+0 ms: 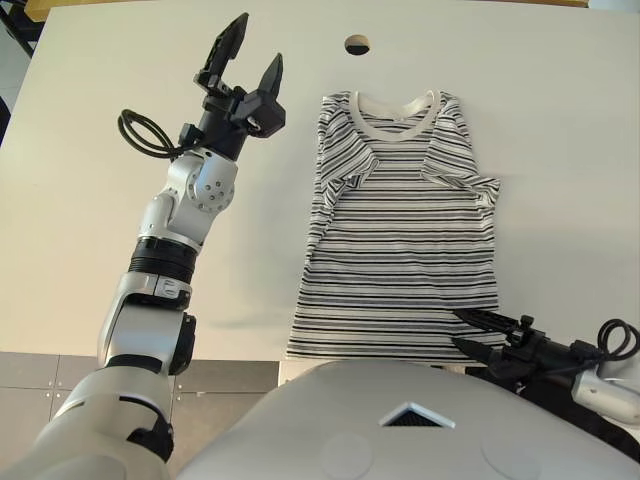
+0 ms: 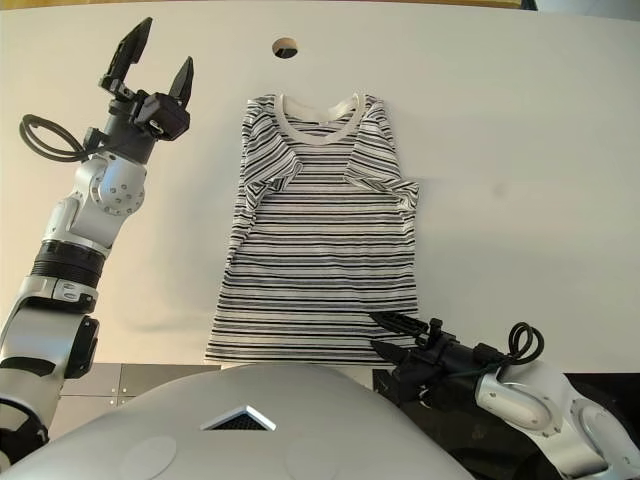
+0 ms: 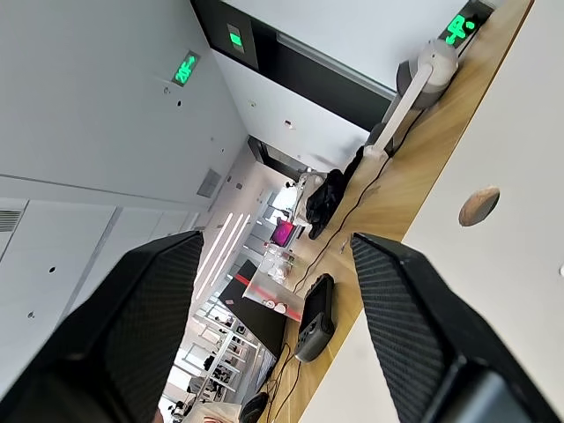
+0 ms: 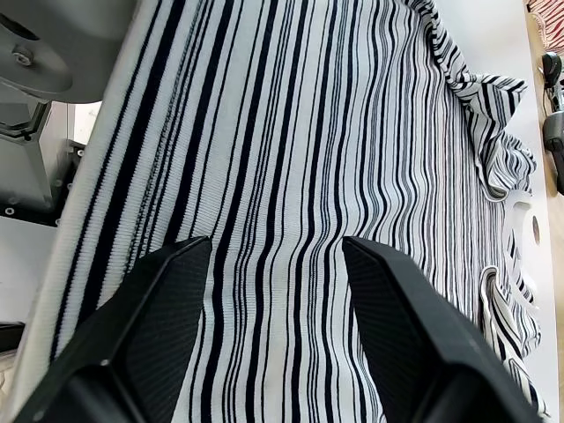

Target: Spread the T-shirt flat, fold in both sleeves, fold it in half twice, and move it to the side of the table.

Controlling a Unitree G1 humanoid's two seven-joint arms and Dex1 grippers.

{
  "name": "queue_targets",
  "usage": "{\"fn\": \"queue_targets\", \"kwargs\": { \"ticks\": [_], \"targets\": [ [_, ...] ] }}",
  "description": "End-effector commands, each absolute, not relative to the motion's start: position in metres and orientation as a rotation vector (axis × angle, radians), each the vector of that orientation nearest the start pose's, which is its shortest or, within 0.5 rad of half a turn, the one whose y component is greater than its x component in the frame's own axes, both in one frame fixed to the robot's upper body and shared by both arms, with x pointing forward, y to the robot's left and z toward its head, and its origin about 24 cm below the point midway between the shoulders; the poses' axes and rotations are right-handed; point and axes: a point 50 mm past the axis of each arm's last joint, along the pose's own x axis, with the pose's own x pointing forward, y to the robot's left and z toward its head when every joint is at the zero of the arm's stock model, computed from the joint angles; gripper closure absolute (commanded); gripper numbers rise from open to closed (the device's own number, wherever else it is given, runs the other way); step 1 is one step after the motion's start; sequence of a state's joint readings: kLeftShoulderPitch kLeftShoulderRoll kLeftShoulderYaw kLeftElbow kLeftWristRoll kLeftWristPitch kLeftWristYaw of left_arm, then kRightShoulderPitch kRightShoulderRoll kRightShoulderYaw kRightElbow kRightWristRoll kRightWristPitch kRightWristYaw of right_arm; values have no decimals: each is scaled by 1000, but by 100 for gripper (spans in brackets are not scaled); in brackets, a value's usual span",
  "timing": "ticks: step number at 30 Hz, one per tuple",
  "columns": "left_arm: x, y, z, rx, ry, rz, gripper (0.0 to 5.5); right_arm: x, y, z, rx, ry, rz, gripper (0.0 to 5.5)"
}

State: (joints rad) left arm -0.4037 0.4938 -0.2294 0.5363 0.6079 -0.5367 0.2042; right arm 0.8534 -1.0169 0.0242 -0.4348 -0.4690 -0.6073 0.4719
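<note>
A black-and-white striped T-shirt point(image 1: 400, 230) lies flat on the white table point(image 1: 90, 230), collar at the far side, both sleeves folded in over its chest. My left gripper point(image 1: 248, 58) is raised above the table to the left of the shirt's collar, open and holding nothing. My right gripper point(image 1: 466, 330) hovers low at the shirt's near right hem corner, open, its fingers pointing left over the striped cloth point(image 4: 291, 176).
A small round hole point(image 1: 357, 44) sits in the table beyond the collar. Bare table surface stretches to the left and right of the shirt. The table's near edge runs just below the hem.
</note>
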Motion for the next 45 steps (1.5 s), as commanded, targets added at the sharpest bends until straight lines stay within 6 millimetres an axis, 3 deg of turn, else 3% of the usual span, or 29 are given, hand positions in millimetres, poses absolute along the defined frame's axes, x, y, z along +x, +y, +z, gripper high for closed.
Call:
{"fn": "queue_targets", "kwargs": {
  "ticks": [1,3,5,10,13,18,21,24,31,45],
  "targets": [
    [299,181,75,1071,-479,-369,237,83,-202,74,-1058,-32,1195,273],
    [267,180,72,1090,-548,-561,237,100,-203,103,-933,-191,1016,273],
    [231,189,66,1117,-510,-750,237,106,-218,113,-897,-190,909,273],
    [163,242,66,1266,-148,-1035,237,84,-271,81,-1235,238,967,273],
    [152,242,76,1261,-89,-1123,206,70,-289,72,-1331,444,1008,269],
    [129,243,67,1265,82,-1367,134,49,-288,66,-1348,558,1125,198],
    [106,228,59,1161,117,-1565,129,41,-276,65,-1332,547,1261,198],
    [102,219,51,1133,128,-1671,129,40,-263,67,-1308,491,1330,198],
    [101,222,40,1144,167,-1805,129,41,-251,62,-1288,453,1390,198],
    [100,201,20,1080,67,-1913,129,53,-239,56,-1277,370,1493,198]
  ]
}}
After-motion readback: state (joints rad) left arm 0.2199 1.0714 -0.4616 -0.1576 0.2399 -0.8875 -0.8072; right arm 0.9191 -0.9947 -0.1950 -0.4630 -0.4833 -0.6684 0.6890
